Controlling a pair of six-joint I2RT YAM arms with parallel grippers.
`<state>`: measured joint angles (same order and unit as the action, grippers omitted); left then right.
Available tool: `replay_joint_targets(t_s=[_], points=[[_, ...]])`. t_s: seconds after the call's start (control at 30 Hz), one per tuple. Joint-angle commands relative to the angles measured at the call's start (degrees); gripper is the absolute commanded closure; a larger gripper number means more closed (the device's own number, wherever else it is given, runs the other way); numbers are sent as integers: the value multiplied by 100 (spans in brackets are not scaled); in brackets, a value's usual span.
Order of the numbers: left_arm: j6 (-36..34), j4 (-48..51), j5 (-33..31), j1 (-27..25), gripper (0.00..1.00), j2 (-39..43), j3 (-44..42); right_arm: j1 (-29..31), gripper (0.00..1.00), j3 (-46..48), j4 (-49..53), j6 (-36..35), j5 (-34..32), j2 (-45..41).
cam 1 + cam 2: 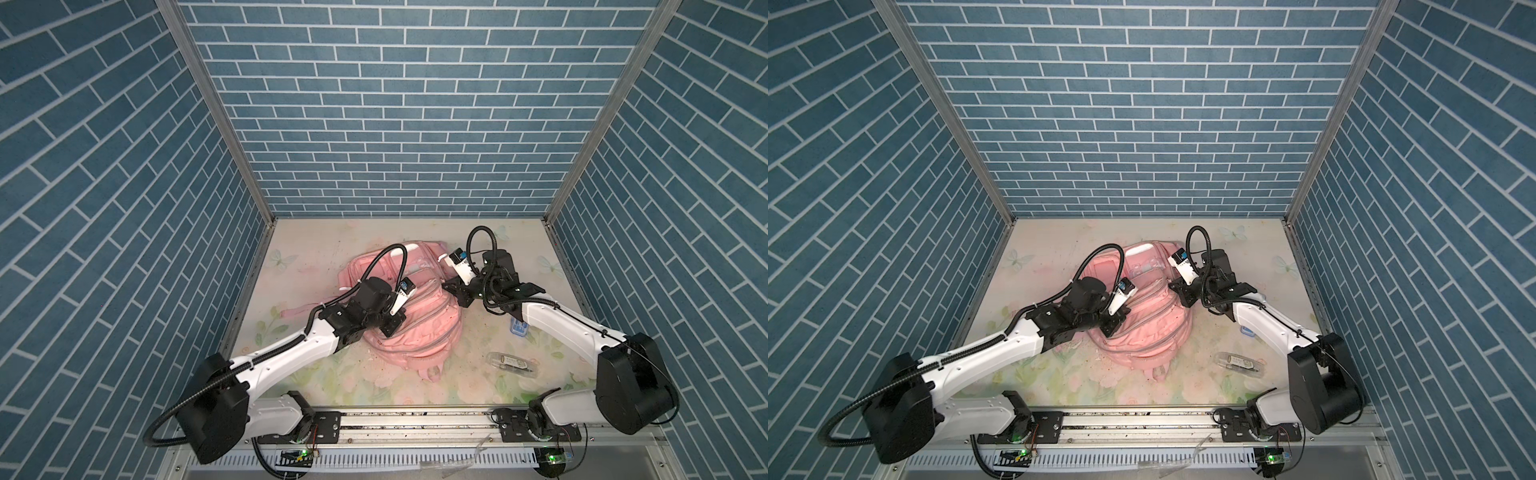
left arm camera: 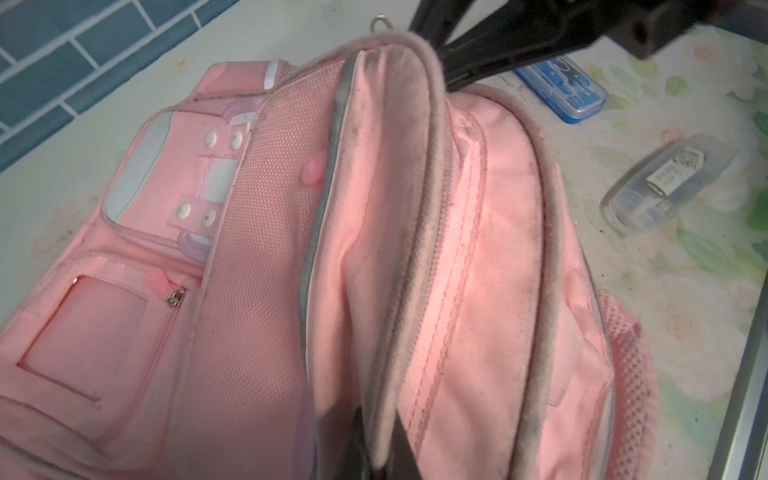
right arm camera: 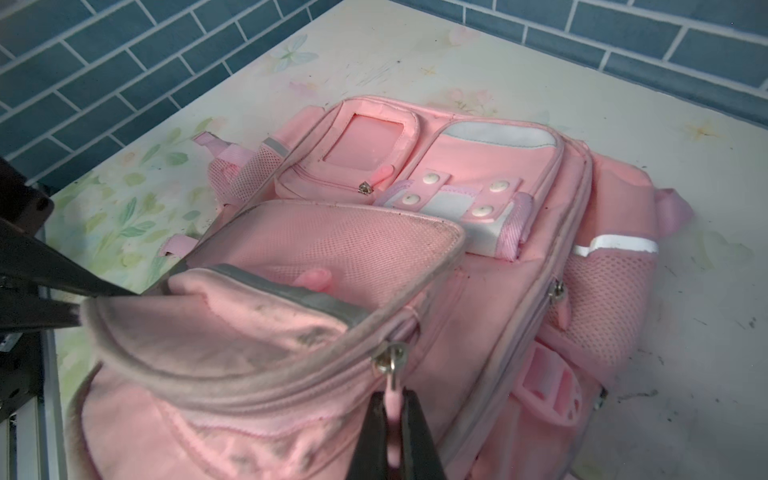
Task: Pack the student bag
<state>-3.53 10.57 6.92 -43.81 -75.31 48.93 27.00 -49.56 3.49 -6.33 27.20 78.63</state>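
A large soft pink fabric student bag (image 1: 419, 332) lies centred on the floral tabletop (image 1: 316, 249). The left gripper (image 3: 89, 305) pinches its open pocket rim (image 3: 249, 374), and the right gripper (image 3: 392, 401) clamps closed on its pink zipper pull (image 3: 392, 432).

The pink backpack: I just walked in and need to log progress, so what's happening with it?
Two robot arms are working on the student bag, which lies on the table. The left gripper has its jaws shut on the rim of an unzipped compartment. The right gripper is shut on a pink zipper pull at that opening. A blue case and a clear case lie beside the bag, not yet packed.
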Motion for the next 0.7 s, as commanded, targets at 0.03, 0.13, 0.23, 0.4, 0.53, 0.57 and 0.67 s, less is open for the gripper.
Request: replay_joint_targets(t_s=[0.03, 0.13, 0.23, 0.4, 0.53, 0.57, 0.67], points=[[576, -230, -454, 31, 100, -362, 669, 279, 100, 477, -160, -281, -214, -779], [679, -330, -498, 40, 100, -406, 701, 619, 100, 956, -550, -232, -321, -1123], [818, -439, -415, 43, 100, -397, 657, 880, 100, 1180, -803, -36, -302, -1211], [1063, -616, -147, -137, 100, -428, 668, 1229, 100, 860, -697, 137, -630, -676], [1238, -759, -147, -490, 100, -556, 794, 1220, 100, 650, -695, 243, -777, -351], [1235, -742, -147, -550, 100, -593, 827, 1208, 100, 656, -731, 245, -792, -340], [1064, -661, -179, -593, 100, -596, 873, 1041, 100, 798, -908, 350, -794, -445]])
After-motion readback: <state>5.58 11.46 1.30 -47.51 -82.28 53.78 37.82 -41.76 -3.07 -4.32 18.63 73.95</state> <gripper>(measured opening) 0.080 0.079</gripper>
